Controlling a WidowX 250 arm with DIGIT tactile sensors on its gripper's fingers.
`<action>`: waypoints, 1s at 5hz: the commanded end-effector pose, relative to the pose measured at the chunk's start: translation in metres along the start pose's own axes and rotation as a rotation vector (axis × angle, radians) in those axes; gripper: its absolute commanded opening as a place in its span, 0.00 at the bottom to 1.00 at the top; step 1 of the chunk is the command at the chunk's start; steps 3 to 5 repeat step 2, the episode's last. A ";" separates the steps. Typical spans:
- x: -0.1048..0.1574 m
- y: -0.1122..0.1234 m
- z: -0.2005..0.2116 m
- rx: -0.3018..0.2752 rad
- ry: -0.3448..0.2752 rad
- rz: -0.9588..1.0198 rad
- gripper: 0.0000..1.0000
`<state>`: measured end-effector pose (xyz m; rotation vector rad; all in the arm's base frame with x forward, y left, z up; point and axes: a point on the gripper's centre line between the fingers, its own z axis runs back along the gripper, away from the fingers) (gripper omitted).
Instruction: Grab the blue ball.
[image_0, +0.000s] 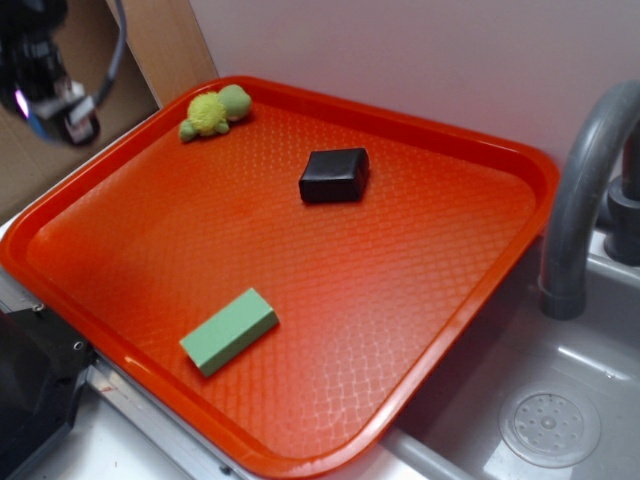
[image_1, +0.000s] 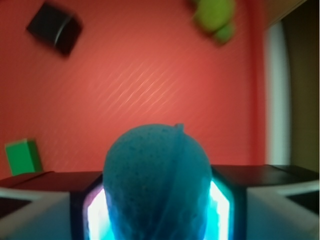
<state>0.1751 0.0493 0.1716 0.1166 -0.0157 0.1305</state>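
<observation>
From the wrist view I have the blue ball (image_1: 157, 182) sitting squarely between the fingers of the gripper (image_1: 157, 210), both pads pressed against its sides, so the tool is clamped on it and only as wide as the ball itself. The ball hangs well above the red tray (image_0: 480, 150), which I judge means the grab is essentially made. In the exterior view the arm sits blurred at the top left corner, off the tray's edge, and the ball cannot be made out there. Left on the tray are the black block (image_0: 334, 175), the green block (image_0: 229, 330) and the yellow-green plush toy (image_0: 215, 112), all well apart
</observation>
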 end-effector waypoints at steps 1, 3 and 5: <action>0.014 0.023 0.048 -0.077 -0.092 -0.010 0.00; 0.013 0.019 0.036 -0.047 -0.078 -0.003 0.00; 0.013 0.019 0.036 -0.047 -0.078 -0.003 0.00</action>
